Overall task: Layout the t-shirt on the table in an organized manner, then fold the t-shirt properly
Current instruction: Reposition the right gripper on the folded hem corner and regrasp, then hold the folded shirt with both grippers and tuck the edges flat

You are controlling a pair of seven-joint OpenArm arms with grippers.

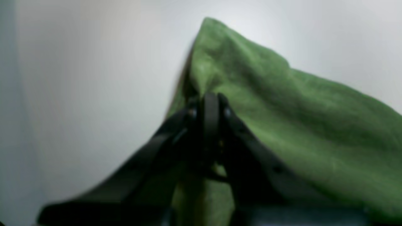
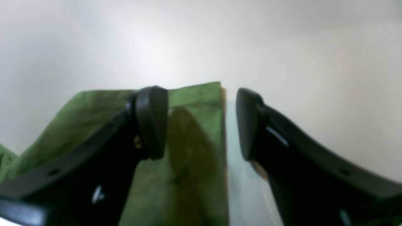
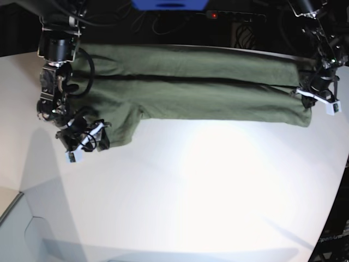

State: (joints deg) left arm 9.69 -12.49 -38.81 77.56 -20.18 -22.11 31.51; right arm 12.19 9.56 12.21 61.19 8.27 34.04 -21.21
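The shirt (image 3: pixel 196 87) lies stretched across the far part of the table (image 3: pixel 191 196), folded lengthwise into a long band running from one arm to the other, with a sleeve (image 3: pixel 117 125) hanging out toward the near side at the right-arm end.

The left gripper (image 1: pixel 209 103) is pressed together on cloth: in the left wrist view the two black fingers (image 1: pixel 220 106) meet at their tips and a peak of green fabric rises just beyond them, with the rest of the shirt sloping away to that gripper's right. In the base view this gripper (image 3: pixel 319 98) sits at the shirt's end corner, touching it.

The right gripper (image 2: pixel 201 122) is spread wide. In its wrist view one finger (image 2: pixel 150 122) is over the green cloth, the other (image 2: pixel 251 125) is over bare white table, and the straight edge of the shirt runs between them. Nothing is pinched between the pads. In the base view this gripper (image 3: pixel 82 139) sits just beside the sleeve, at its outer edge; whether it touches the cloth I cannot tell.

The wrist views are both blurred, so finer wrinkles and seams are not readable.
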